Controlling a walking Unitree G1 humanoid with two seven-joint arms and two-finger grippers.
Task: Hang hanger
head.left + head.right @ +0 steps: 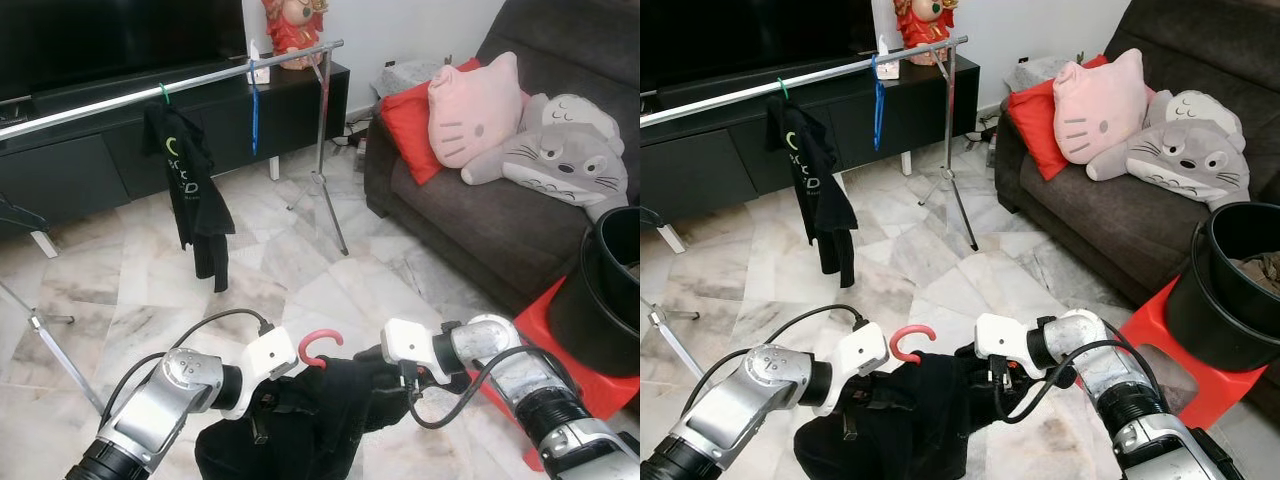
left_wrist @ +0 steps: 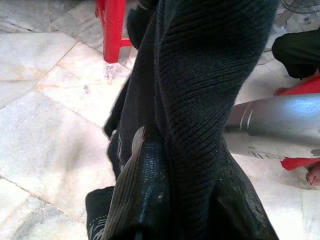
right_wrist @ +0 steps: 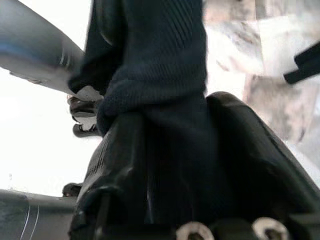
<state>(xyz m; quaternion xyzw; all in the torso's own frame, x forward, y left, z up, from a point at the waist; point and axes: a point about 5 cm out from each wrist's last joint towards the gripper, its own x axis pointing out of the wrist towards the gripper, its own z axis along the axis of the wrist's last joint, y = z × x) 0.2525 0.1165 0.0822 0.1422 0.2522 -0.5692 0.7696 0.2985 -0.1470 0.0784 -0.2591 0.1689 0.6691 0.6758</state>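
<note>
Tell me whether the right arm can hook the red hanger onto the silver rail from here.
Probably not yet. The rail stands well ahead across open floor, while the right gripper and left gripper hold the black garment with the red hanger low.

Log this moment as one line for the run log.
left claw: shut on black garment | right claw: shut on black garment | red hanger hook: upright between claws | rail: ahead, not reached

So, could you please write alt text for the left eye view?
Both tools, left and right, grip a black garment on a red-hooked hanger above a marble floor. Beyond stands a clothes rail holding a black shirt and a blue hanger.
</note>
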